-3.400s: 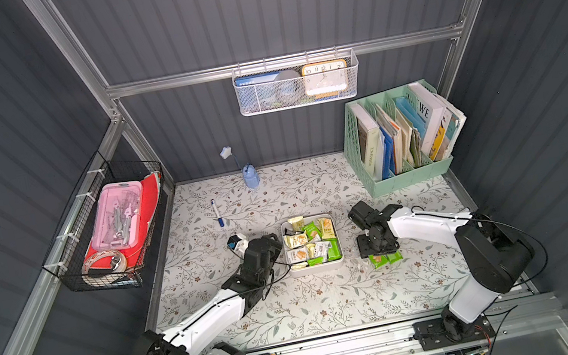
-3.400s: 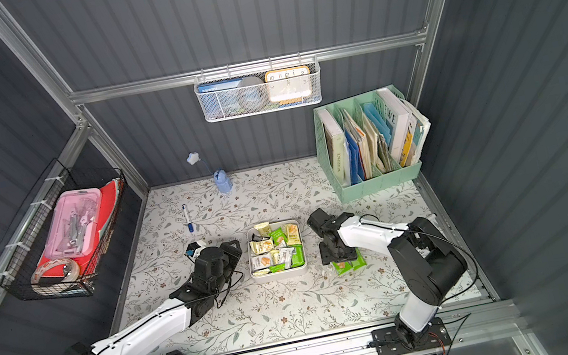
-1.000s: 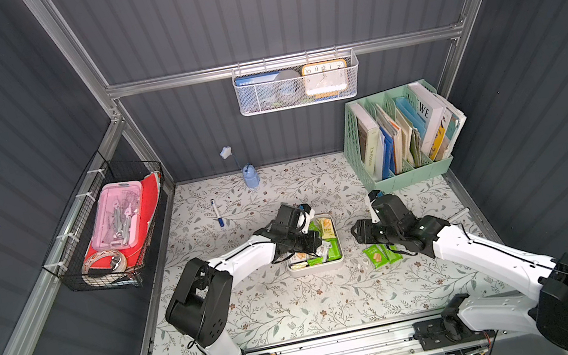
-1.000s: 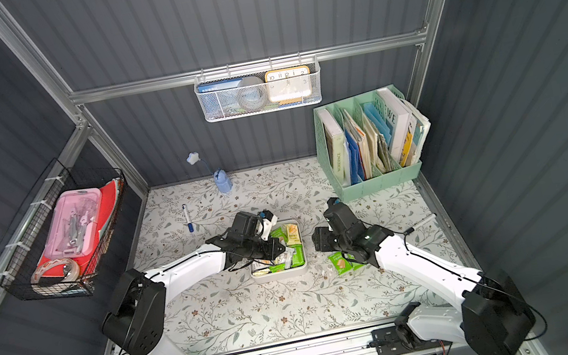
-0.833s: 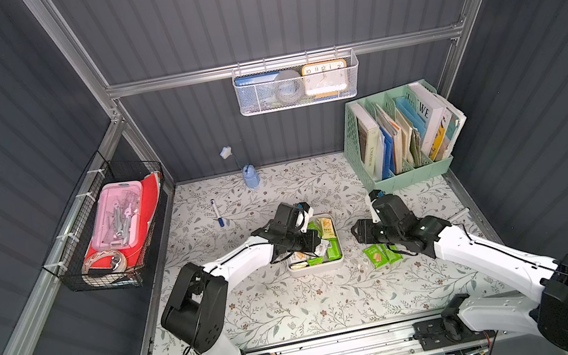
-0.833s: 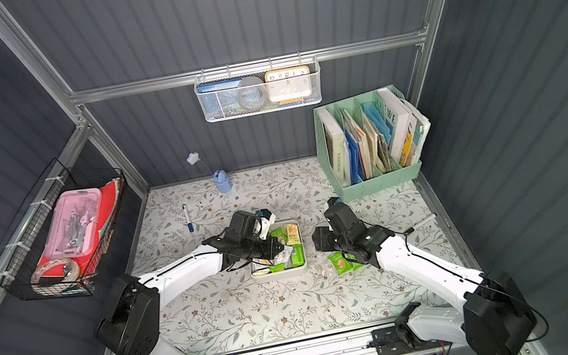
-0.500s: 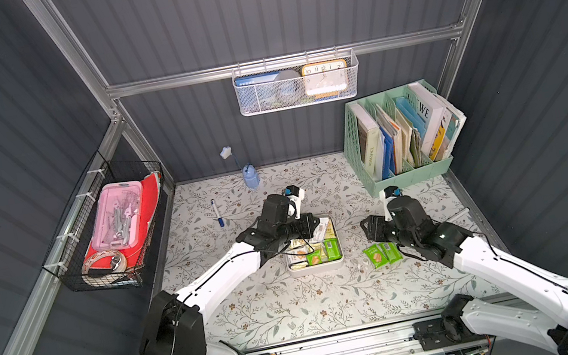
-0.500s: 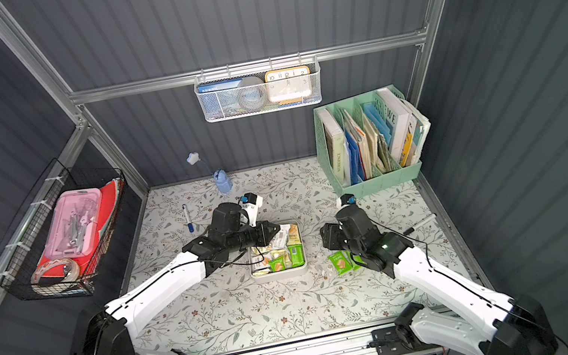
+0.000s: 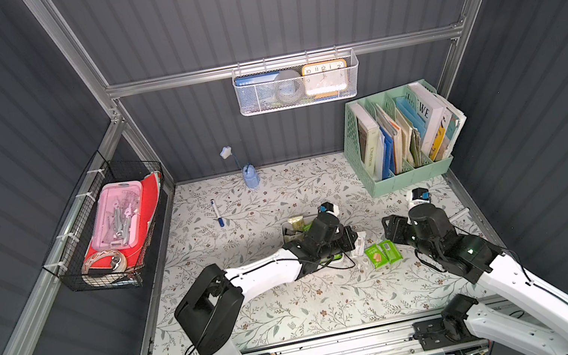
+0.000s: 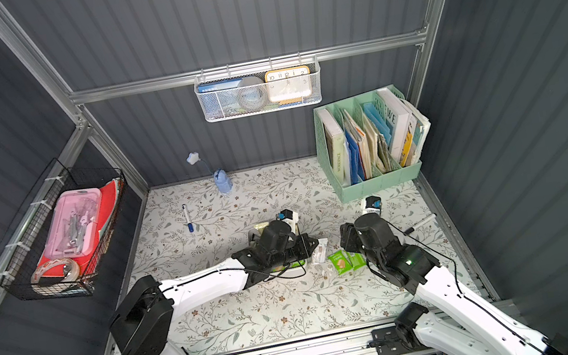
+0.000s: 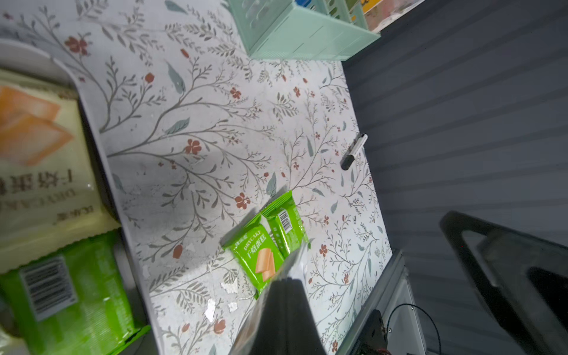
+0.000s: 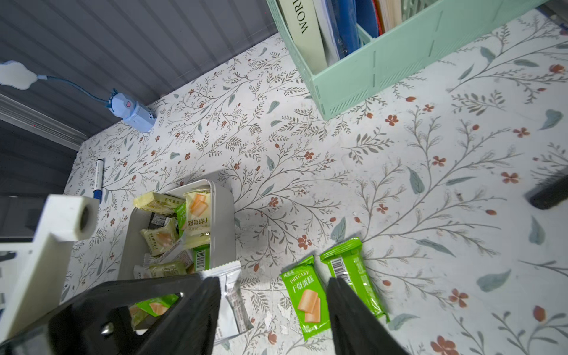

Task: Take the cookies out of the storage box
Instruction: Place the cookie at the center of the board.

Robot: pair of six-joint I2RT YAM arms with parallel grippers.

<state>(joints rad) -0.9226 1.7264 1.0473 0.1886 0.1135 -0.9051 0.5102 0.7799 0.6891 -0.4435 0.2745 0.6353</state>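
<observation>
The storage box (image 9: 284, 227) is a shallow white tray at mid-table, still holding several cookies (image 12: 196, 212) in green and pale yellow packets. My left gripper (image 9: 353, 240) reaches over the box's right side and is shut on a white cookie packet (image 12: 231, 292), held just past the box wall (image 12: 222, 215). In the left wrist view its fingertips (image 11: 287, 282) are pressed together on the packet's edge. Two green cookies (image 9: 375, 257) (image 9: 391, 250) lie on the table to the right. My right gripper (image 12: 273, 287) hovers open above them, holding nothing.
A mint-green file holder (image 9: 408, 172) full of books stands at the back right. A blue lamp base (image 9: 251, 177) and a pen (image 9: 217, 214) lie at the back, a black marker (image 11: 353, 152) near the right wall. Wire baskets hang on the walls.
My left gripper has swung right, out over the box wall, carrying the white packet. My right gripper has drifted slightly right and stays open.
</observation>
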